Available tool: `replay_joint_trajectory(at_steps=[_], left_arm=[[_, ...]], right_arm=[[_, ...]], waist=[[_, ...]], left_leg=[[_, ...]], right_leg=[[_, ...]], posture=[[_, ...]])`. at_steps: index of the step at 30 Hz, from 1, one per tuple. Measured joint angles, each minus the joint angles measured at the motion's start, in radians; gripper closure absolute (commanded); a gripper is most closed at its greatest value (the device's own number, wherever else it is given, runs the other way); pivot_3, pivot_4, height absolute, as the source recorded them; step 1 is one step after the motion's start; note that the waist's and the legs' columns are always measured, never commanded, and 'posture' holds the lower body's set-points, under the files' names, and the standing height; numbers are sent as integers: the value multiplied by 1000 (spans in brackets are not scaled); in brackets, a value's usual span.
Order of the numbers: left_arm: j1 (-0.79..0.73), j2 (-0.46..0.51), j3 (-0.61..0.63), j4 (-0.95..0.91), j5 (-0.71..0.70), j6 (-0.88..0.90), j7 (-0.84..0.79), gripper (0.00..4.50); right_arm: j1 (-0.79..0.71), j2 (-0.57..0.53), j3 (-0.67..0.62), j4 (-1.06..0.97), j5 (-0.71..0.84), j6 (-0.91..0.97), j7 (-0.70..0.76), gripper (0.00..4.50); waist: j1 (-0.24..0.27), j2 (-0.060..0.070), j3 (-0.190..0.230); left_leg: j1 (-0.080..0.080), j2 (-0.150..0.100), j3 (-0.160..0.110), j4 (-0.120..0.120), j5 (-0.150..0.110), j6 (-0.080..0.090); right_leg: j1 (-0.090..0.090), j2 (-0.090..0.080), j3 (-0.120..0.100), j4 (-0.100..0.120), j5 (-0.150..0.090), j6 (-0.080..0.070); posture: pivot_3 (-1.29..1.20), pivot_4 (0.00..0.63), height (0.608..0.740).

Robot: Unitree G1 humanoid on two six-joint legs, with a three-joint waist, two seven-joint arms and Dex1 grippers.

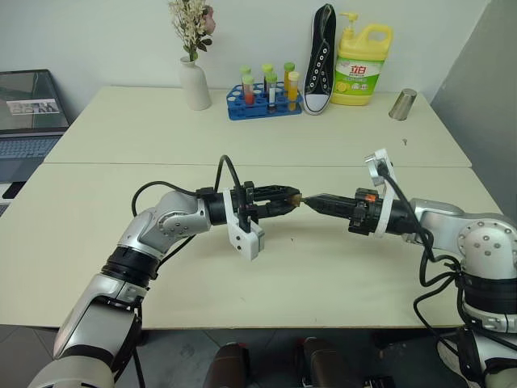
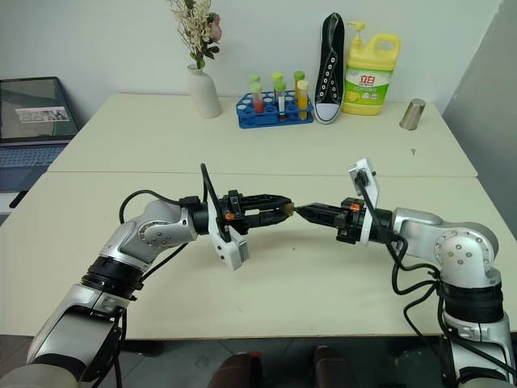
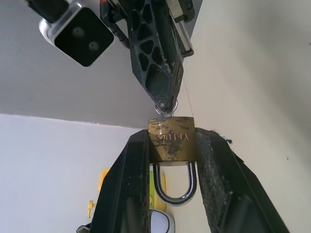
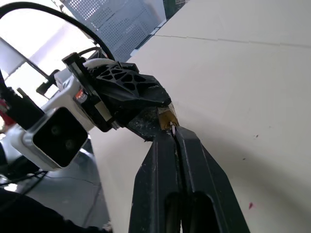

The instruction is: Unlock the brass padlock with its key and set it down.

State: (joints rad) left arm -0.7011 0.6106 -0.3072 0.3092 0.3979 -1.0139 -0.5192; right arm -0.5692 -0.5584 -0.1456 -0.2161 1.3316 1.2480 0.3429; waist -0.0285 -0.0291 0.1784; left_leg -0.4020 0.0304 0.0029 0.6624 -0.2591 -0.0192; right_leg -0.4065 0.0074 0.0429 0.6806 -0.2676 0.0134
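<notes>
Above the pale surface [image 1: 97,242], we see the two grippers meet tip to tip, both held level and clear of the top. The left gripper [image 3: 171,160] is clamped on the padlock [image 3: 172,139], its two black fingers [image 3: 127,184] pressing the sides of the gold body, the silvery shackle hanging closed between them (as the left wrist view shows it). The right gripper [image 4: 173,132] is clenched tight, its fingers pinched together on the key [image 3: 165,109], of which we can make out just a thin silvery bit at the fingertips. That bit touches the padlock's face opposite the shackle; we cannot tell how far the key sits in the lock. In the head views the padlock [image 1: 297,198] shows as a small gold speck between the two black tips, about midway across the near half of the surface.

Along the far edge stand a white vase [image 1: 195,84] of dried flowers, a blue rack [image 1: 260,103] of coloured tubes, a black sneaker [image 1: 320,58] propped upright, and a yellow detergent bottle [image 1: 361,65] just beside it. A metal cup [image 1: 402,104] stands tilted, apart to the right of them. A laptop [image 1: 30,117] sits open off the surface's left end. Black cables loop from both wrists.
</notes>
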Motion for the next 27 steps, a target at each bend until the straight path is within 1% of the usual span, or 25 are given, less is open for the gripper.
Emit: replay_joint_trajectory(at_steps=[1,3,6,9,13,18,21,23,24,25,27], left_arm=[[0,0,0,0,2,-2,3,3536],[0,2,0,0,7,-9,11,3536],[0,6,0,0,17,-22,23,3536],[0,8,0,1,23,-29,30,3536],[0,14,1,2,31,-38,37,3536],[0,16,1,6,31,-38,38,3536],[0,14,-1,6,31,-38,38,3536],[0,12,-3,6,33,-38,37,3536],[0,12,-8,7,35,-37,34,3536],[0,10,-13,10,36,-35,30,3536],[1,9,-15,12,36,-31,28,3536]], right_arm=[[-5,0,-5,17,38,15,-29,4500],[-11,0,-9,79,193,33,-148,4500],[-11,-21,12,126,366,28,-285,4500],[-11,-48,46,148,489,3,-380,4500],[-11,-67,82,153,569,-28,-447,4500],[-11,-80,99,127,555,-52,-448,4500],[-11,-85,99,78,495,-65,-414,3847],[-10,-81,99,47,454,-79,-385,3137],[-10,-85,99,20,408,-83,-345,2813],[-9,-105,100,-15,346,-84,-281,2357],[-4,-138,99,-41,273,-89,-204,1710]], waist=[[0,0,0],[0,0,0],[0,0,0],[-1,0,0],[-1,0,0],[0,0,0],[0,0,0],[0,0,0],[0,0,0],[0,0,0],[0,0,0]], left_leg=[[0,0,0,0,0,0],[0,0,0,0,0,0],[0,0,0,0,0,0],[0,0,0,0,0,0],[0,0,0,0,0,0],[-1,0,0,0,0,0],[0,0,0,0,0,0],[0,0,0,0,0,0],[0,0,0,0,0,0],[-1,0,0,0,0,0],[-1,0,0,0,0,0]], right_leg=[[0,0,0,0,0,0],[0,0,0,0,0,0],[0,0,0,0,0,0],[0,0,0,0,0,0],[0,0,0,0,0,0],[0,0,0,0,0,0],[0,0,0,0,0,0],[0,0,0,0,0,0],[0,0,0,0,0,0],[0,0,0,0,0,0],[0,0,-1,-1,0,0]], posture=[[0,150,740],[0,150,740],[0,150,740],[0,150,740],[0,150,740],[0,150,740],[0,150,740],[0,150,740],[0,150,740],[0,150,740],[0,150,740]])
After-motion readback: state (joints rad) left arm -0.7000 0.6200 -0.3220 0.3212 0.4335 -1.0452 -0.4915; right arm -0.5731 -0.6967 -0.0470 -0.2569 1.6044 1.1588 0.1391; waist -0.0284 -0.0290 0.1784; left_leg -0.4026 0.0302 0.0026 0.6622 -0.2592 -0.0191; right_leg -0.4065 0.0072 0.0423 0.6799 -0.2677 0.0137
